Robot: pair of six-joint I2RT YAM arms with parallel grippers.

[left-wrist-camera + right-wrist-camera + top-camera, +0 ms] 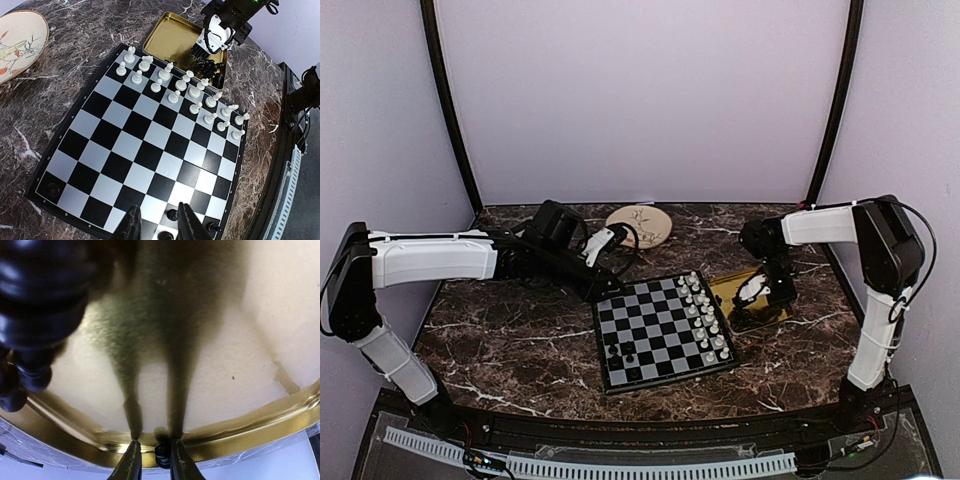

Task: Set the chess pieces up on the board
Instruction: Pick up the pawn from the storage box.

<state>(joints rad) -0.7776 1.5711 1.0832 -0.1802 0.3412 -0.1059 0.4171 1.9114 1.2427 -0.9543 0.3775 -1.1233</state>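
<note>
Chess pieces point(205, 65) heaped in yellow tray point(170, 37), board point(125, 145) lying skewed on table

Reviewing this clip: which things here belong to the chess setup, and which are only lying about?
Belonging to the job:
- the board
- black chess pieces on its near edge, more in the yellow tray
- left gripper
- right gripper down in the tray
- white pieces, already in rows

Lying about:
- round decorated disc

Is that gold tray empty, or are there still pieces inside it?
Not empty. The yellow tray still holds a cluster of black chess pieces beneath the right gripper; the right wrist view shows more of them.
</note>
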